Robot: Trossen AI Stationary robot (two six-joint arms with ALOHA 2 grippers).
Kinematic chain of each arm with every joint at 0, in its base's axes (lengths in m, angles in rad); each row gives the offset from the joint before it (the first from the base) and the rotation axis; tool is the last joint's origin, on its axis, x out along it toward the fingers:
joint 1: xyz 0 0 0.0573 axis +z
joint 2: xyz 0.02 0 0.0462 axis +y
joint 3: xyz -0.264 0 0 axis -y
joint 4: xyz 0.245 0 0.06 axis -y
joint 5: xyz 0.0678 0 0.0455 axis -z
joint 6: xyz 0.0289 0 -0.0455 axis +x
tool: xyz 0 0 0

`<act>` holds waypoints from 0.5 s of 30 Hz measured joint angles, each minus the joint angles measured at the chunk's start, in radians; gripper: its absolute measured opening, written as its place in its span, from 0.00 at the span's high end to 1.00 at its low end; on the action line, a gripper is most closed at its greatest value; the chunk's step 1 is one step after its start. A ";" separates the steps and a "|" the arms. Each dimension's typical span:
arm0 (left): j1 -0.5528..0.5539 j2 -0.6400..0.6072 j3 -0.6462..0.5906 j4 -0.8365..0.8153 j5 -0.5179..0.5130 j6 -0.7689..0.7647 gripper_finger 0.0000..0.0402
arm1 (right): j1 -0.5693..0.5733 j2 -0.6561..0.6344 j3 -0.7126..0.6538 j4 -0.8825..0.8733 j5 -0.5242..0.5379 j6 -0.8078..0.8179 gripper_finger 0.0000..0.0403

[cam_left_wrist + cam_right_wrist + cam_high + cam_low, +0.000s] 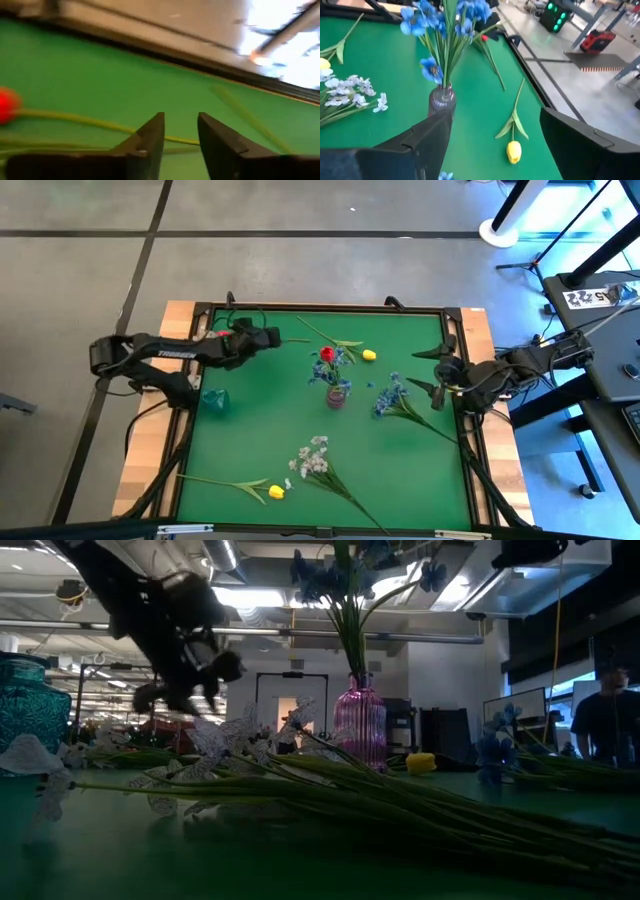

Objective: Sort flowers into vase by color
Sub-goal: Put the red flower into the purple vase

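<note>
Toward the upper left of the high view, the left tool (pixel 272 337) hangs over the green desk (pixel 260 430) near its far edge, fingers (pixel 150 140) parted by a narrow gap and holding nothing. In its wrist view a thin green stem runs across just past the fingertips, ending in a red bloom (pixel 7 105) at the left edge of the frame; the fingers do not touch it.

At the right side of the high view, the right tool (pixel 436 376) waits by the desk's right edge, its fingers (pixel 420 140) spread wide and empty.

Near the middle of the desk stands a pink vase (pixel 337 394), upright, with blue blossoms and one red flower (pixel 327 354) in it. A teal vase (pixel 214 399) stands at the left, below the left arm. A yellow tulip (pixel 369 355) lies up and right of the pink vase, its stem reaching toward the upper left. A blue spray (pixel 391 395) lies right of the pink vase, close to the right tool, its stem trailing toward the lower right. A white spray (pixel 313 457) lies in the lower centre, and a second yellow tulip (pixel 275 492) lies at the lower left, stem pointing left.
</note>
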 joint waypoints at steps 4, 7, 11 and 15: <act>0.041 0.017 -0.001 -0.134 0.058 -0.076 0.62 | 0.000 0.000 0.000 -0.013 0.000 0.005 0.25; 0.038 0.030 -0.001 -0.186 0.101 -0.089 0.61 | 0.000 0.000 0.000 -0.012 0.000 0.006 0.25; 0.031 0.036 -0.001 -0.275 0.126 -0.100 0.63 | 0.000 0.000 0.000 -0.013 0.000 0.029 0.25; 0.029 0.028 -0.001 -0.339 0.309 -0.110 0.64 | 0.000 0.000 0.000 -0.027 -0.017 0.058 0.25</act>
